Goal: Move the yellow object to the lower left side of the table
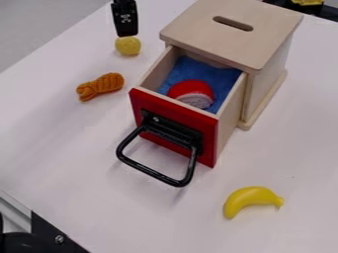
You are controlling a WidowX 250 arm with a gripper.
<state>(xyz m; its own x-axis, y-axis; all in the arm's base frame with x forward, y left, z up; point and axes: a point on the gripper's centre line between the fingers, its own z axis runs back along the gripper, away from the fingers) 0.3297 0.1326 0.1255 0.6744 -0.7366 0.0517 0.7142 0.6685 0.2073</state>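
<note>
The black gripper point(125, 21) hangs down at the upper left, left of the wooden box. Directly below its lower end is a round yellow ball point(128, 46); whether the two touch I cannot tell. Another yellow thing, a curved toy banana point(251, 199), lies at the lower right on the white table point(59, 148), well away from the gripper.
A wooden box point(231, 29) stands at the upper middle, its red-fronted drawer point(142, 104) pulled out, with a black handle point(155, 172) jutting forward. Inside are blue cloth point(216, 78) and a red-and-white item point(191, 91). An orange piece point(100, 86) lies left of it.
</note>
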